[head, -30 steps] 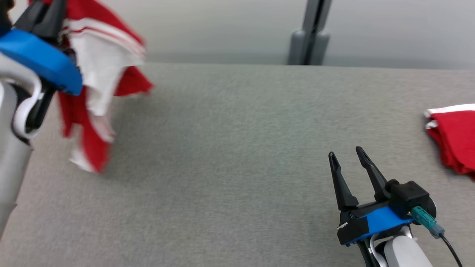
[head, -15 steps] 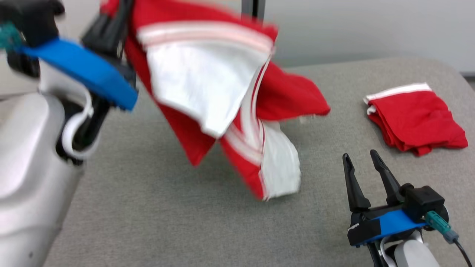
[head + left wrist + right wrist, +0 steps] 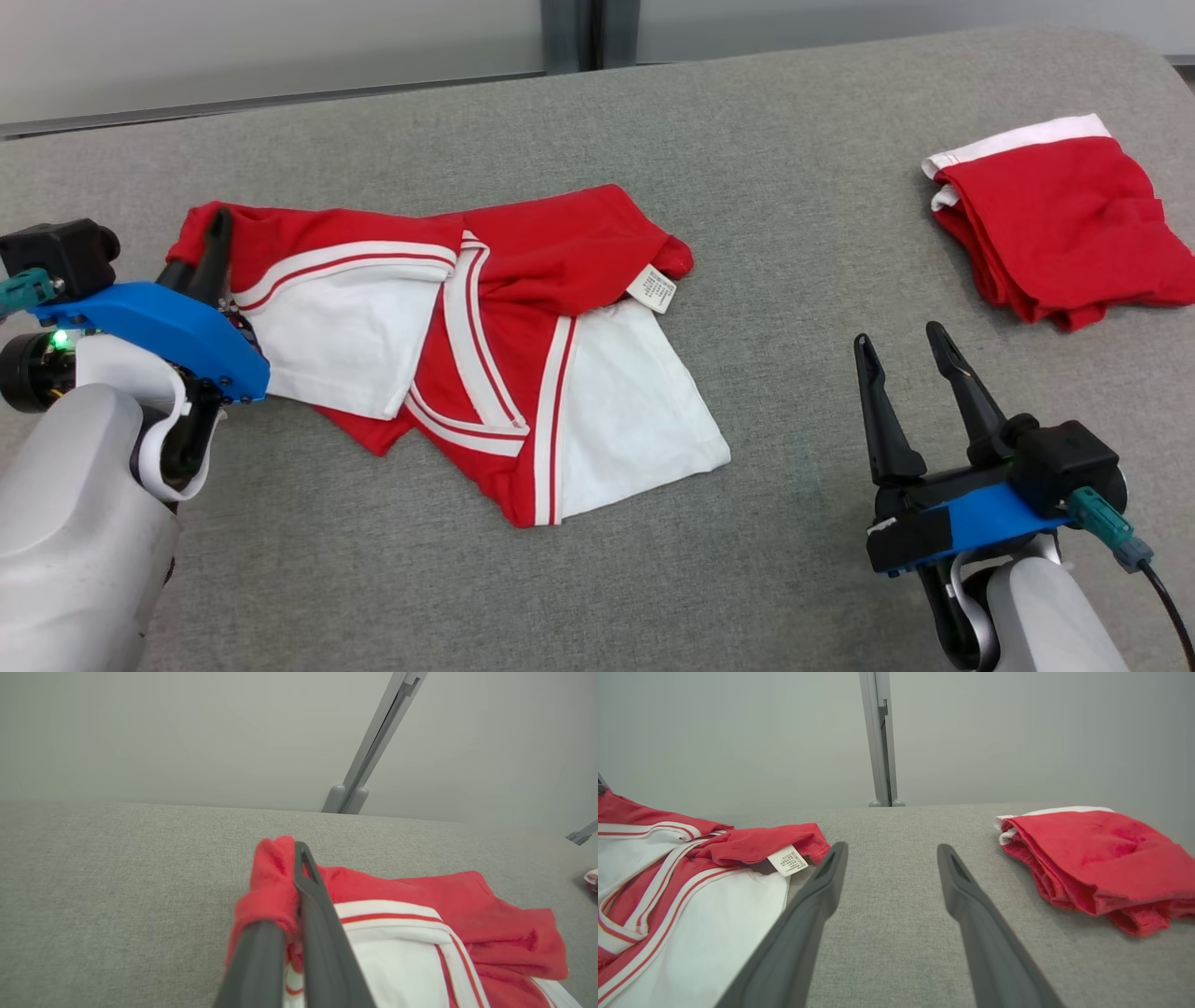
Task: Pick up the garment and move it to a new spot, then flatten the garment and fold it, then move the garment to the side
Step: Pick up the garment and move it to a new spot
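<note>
Garment [image 3: 485,355], a red-and-white shirt, lies crumpled on the grey table [image 3: 747,149], spreading from the middle of the head view toward 9 o'clock. Nearest, at 4 o'clock, the right gripper [image 3: 897,336] sits over bare table with its fingers spread wide and nothing between them. Its wrist view shows the same gap over grey fabric, with the shirt off at 9 o'clock. At 9 o'clock in the head view the left gripper [image 3: 219,229] has its fingers pressed together on the shirt's red left edge. In the left wrist view red cloth bunches around the fingers [image 3: 322,905]. White panels edged with red-and-white stripes face up, and a small white label [image 3: 651,287] shows at the shirt's 2 o'clock edge. Farther off, at 2 o'clock, a folded red cloth [image 3: 1055,224] with a white band lies well apart from it. Beyond the table's far edge, at 12 o'clock, a grey post [image 3: 569,33] stands against a pale wall [image 3: 280,42].
</note>
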You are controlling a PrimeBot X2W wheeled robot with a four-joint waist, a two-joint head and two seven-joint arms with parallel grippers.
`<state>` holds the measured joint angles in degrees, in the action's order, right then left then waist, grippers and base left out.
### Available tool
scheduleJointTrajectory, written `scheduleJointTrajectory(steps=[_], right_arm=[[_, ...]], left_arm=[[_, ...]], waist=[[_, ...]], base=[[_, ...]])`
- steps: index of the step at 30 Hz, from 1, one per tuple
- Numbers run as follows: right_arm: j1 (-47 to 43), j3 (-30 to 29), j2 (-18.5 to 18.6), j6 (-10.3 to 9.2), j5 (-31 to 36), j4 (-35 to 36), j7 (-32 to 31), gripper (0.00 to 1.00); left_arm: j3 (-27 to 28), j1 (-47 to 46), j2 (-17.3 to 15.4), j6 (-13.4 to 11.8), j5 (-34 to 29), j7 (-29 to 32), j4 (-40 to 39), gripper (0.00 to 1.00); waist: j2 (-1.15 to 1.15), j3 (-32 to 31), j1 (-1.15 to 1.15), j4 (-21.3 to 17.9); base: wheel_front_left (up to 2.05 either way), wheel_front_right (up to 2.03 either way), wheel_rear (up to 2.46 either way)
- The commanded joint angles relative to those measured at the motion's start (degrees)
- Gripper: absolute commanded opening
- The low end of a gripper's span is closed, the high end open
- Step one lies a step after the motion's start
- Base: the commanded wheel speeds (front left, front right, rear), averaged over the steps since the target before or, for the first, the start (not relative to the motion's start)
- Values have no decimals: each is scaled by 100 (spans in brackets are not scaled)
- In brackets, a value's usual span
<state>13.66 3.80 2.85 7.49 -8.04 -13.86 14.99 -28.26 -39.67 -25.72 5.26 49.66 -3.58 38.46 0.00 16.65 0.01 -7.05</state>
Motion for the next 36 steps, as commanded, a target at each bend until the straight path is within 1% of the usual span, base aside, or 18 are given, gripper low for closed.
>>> scheduleJointTrajectory(steps=[1, 4, 5, 8, 10, 12, 15, 19, 26, 29, 32, 36], right_arm=[[64, -21, 7, 0, 58, -26, 26, 100], [68, -20, 7, 0, 63, -51, 26, 100], [46, -28, 8, 0, 73, -77, 26, 100], [23, -44, 8, 0, 104, -119, 26, 100], [-25, -59, 8, 0, 141, -162, 26, 100], [-87, -91, 8, 0, 148, -209, 26, 100], [-174, -140, 8, 0, 175, -264, 26, 100], [-344, -215, 9, 0, 183, -327, 26, 100], [-626, -217, 9, 0, 146, -384, 26, 100], [-706, -200, 9, 0, 126, -392, 26, 100], [-776, -162, 8, 0, 74, -410, 26, 100], [-866, -152, 9, 0, 16, -433, 26, 100]], left_arm=[[-69, -152, 22, 74, -65, -90, 147, 100], [-218, -223, 4, 125, -210, -153, 221, 100], [-329, -254, 12, 152, -294, -257, 252, 100], [-319, -229, 70, 178, -247, -389, 248, 100], [-431, -147, 26, 173, -404, -541, 239, 100], [-539, -3, 42, 125, -526, -693, 213, 100], [-486, 277, 146, 55, -485, -910, 83, 100], [-452, 888, 258, -102, -465, -1073, -142, 100], [-215, 1862, 436, -329, -333, -1158, -537, 100], [-14, 2205, 543, -433, -418, -1168, -808, 100], [393, 2611, 689, -586, -520, -1165, -1194, 100], [811, 3127, 917, -680, -831, -1167, -1661, 100]], waist=[[0, 0, -1, 73], [0, -52, -1, 143], [0, -134, -1, 232], [0, -233, -1, 325], [0, -353, -1, 421], [0, -491, -1, 516], [0, -710, -1, 645], [0, -999, -1, 820], [0, -1284, -1, 1020], [0, -1357, -1, 1058], [0, -1435, -1, 1058], [0, -1518, -1, 1041]], base=[[0, 0, 0], [0, 0, 0], [0, 0, 0], [0, 0, 0], [0, 0, 0], [0, 0, 0], [0, 0, 0], [0, 0, 0], [0, 0, 0], [0, 0, 0], [0, 0, 0], [0, 0, 0]])
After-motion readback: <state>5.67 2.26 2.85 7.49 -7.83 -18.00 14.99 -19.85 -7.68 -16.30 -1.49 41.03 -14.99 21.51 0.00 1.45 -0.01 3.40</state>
